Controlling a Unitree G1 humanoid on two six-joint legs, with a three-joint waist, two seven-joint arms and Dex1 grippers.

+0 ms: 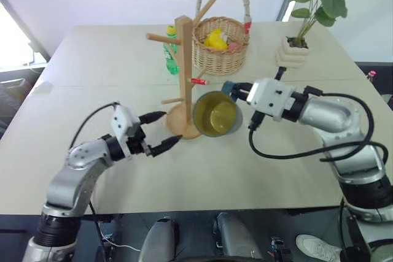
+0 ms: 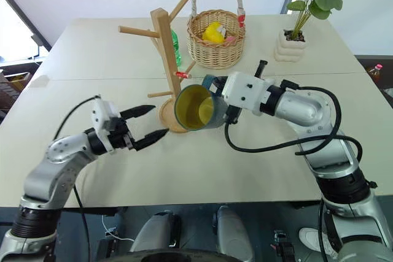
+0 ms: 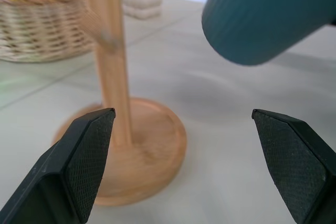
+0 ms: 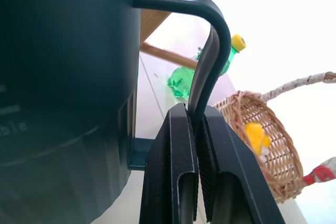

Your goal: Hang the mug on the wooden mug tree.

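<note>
Teal mug [image 1: 216, 114] sideways, mouth toward camera

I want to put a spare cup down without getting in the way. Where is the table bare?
Bare: the table left of the wooden mug tree, and the near stretch below the right gripper. Crowded: around the tree's base, with the held mug and the open left gripper, and behind it, where basket, green bottle and potted plant stand.

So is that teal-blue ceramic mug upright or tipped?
Tipped: the teal-blue ceramic mug lies sideways in the air, its yellow-green inside facing the camera.
</note>
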